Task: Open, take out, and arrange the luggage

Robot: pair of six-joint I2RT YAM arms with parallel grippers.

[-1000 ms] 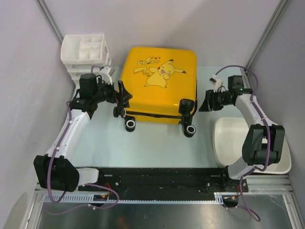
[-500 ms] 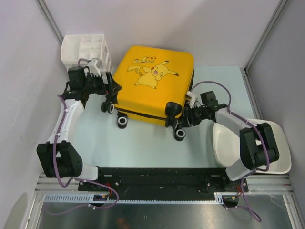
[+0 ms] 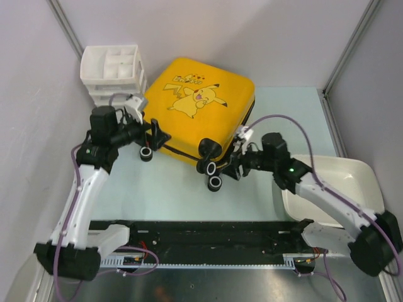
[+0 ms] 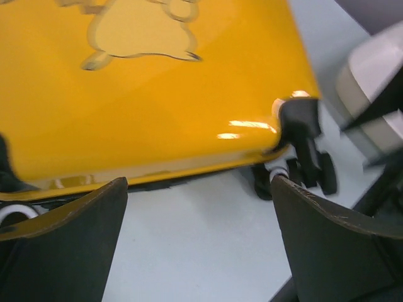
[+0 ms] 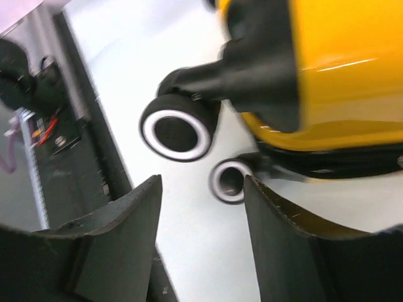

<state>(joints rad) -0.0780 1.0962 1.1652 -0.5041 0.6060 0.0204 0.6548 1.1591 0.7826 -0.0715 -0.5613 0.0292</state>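
Pale desk point(image 3: 170, 195) bearing three things.
The yellow luggage point(image 3: 195, 113) lies flat and shut in the middle, print up, skewed, wheels toward the near edge. A white drawer unit point(image 3: 113, 69) stands in the far left corner just beside it. A white tub point(image 3: 343, 173) sits at the right edge.

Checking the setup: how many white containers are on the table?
2: drawer unit far left, beside the luggage; tub near right. Others could be hidden.
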